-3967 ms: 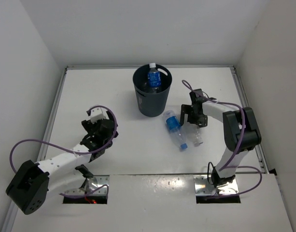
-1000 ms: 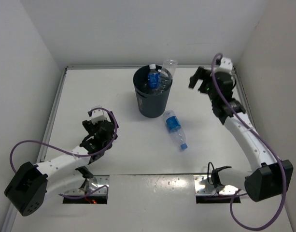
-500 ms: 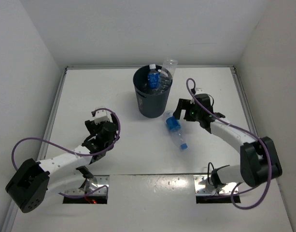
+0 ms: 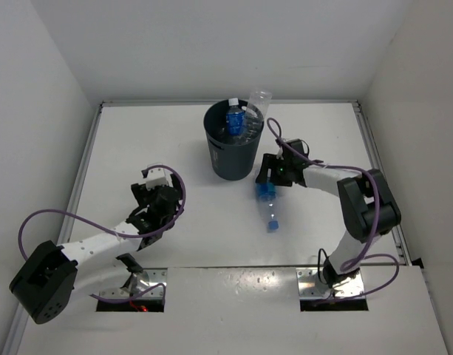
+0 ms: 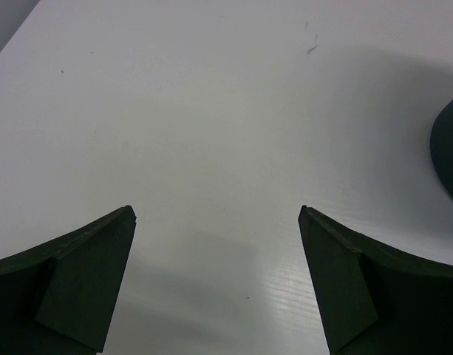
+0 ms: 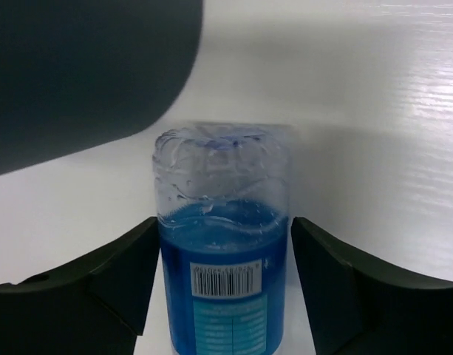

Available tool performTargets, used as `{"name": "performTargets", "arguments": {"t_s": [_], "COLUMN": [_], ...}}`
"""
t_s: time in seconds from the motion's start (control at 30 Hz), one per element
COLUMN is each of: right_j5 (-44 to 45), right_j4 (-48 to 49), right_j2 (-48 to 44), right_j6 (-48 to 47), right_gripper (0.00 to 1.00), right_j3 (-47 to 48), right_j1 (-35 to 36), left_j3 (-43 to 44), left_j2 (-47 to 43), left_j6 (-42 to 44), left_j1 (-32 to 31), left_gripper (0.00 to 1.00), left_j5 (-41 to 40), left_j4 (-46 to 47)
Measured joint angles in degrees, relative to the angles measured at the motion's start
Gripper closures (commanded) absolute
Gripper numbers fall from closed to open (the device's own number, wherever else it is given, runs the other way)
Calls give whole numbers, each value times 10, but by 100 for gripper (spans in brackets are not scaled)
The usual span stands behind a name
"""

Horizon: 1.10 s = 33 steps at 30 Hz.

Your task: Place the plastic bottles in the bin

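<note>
The dark bin (image 4: 232, 159) stands at the back middle of the table. Inside it are a blue-label bottle (image 4: 234, 120) and a clear bottle (image 4: 258, 103) that pokes over the rim. Another blue-label bottle (image 4: 268, 201) lies on the table just right of the bin, cap toward the arms. My right gripper (image 4: 271, 176) is low over its base end. In the right wrist view the bottle (image 6: 225, 296) lies between the fingers: the left finger (image 6: 123, 281) touches it and the right finger (image 6: 344, 288) stands a sliver off. My left gripper (image 4: 158, 196) is open over bare table.
The bin wall (image 6: 78, 66) fills the upper left of the right wrist view, close beyond the bottle. A sliver of the bin (image 5: 449, 151) shows at the right edge of the left wrist view. White walls close in the table on three sides.
My right arm swung down from the back right to the bottle on the table. Its jaws narrowed around the bottle, which turned a little. The left arm barely moved.
</note>
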Motion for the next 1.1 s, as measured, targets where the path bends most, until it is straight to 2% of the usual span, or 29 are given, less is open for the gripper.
{"name": "performTargets", "arguments": {"t_s": [0.13, 0.17, 0.27, 0.3, 0.37, 0.4, 0.6, 0.7, 0.8, 0.93, 1.1], "right_j5": [-23, -30, -41, -44, -43, -43, -20, 15, 82, 196, 306], "right_j4": [-26, -31, -43, -49, -67, -80, -147, -142, -104, -39, 52], "right_j2": [28, 29, 28, 26, 17, 10, -85, -156, -231, -294, -301], "right_j6": [5, 8, 12, 13, 13, 13, 21, 33, 43, 45, -1], "right_gripper": [38, 46, 54, 60, 66, 74, 83, 90, 100, 100, 100], "right_j3": [21, 22, 23, 23, 23, 23, 44, 84, 118, 157, 207], "right_j1": [-19, -27, -52, -63, -85, -97, -163, -170, -147, -72, 38], "left_j3": [0, 0, 0, 0, 0, 0, 0, 0, 0, 0, 0], "left_j2": [0, 0, 0, 0, 0, 0, -2, -5, -6, -6, -6], "left_j6": [2, 2, 2, 2, 2, 2, 5, 6, 6, 7, 8], "left_j1": [0, 0, 0, 0, 0, 0, 0, 0, 0, 0, 0], "left_gripper": [1, 1, 1, 1, 1, 1, 1, 1, 1, 1, 1], "left_j5": [1, 1, 2, 2, 2, 2, 2, 2, 2, 2, 2], "left_j4": [2, 3, 4, 4, 5, 6, 9, 10, 11, 12, 12]}}
